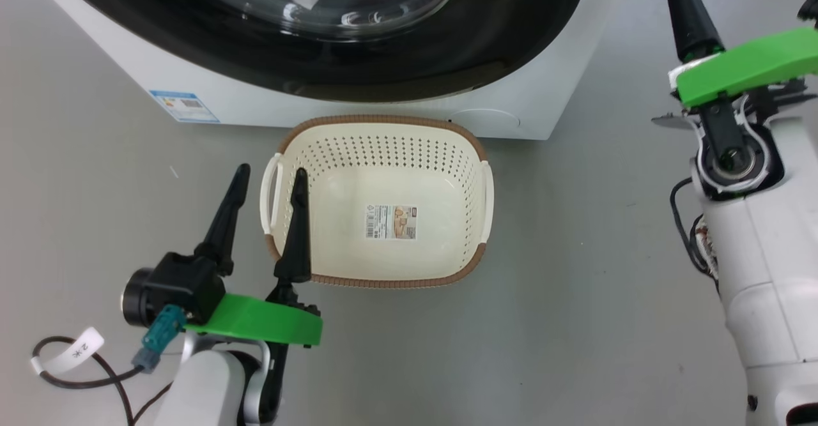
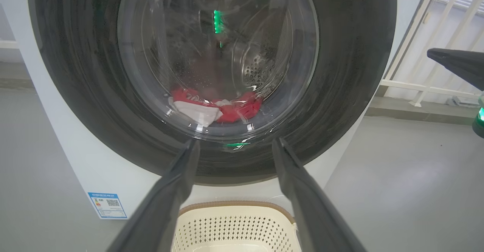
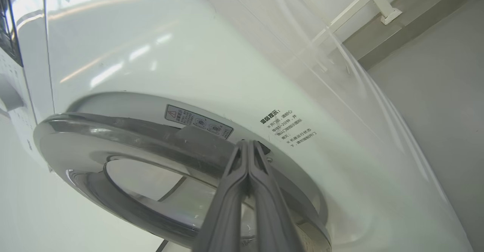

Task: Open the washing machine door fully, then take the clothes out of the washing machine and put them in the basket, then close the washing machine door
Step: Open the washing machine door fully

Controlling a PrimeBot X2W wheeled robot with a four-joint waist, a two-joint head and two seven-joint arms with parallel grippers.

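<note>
Holds the left gripper (image 2: 235, 142) wide open in front of the washing machine (image 2: 94, 169); rests the right gripper (image 3: 247, 143), pinched tight, at the washing machine door (image 2: 75, 93) edge; clothes (image 2: 242, 110) inside.

Left pincer (image 1: 271, 170): two long dark fingers (image 1: 225, 221) stood spread wide apart, pointing up the head view. Left wrist: green bracket (image 1: 262, 324) and black camera housing (image 1: 172, 289) sat above a pale forearm (image 1: 204, 387). Right pincer (image 3: 247, 144): fingers lay pressed together, tips meeting. Right arm: white forearm (image 1: 760, 298) stood at the right edge, green plate (image 1: 748, 65) at its wrist.
</note>
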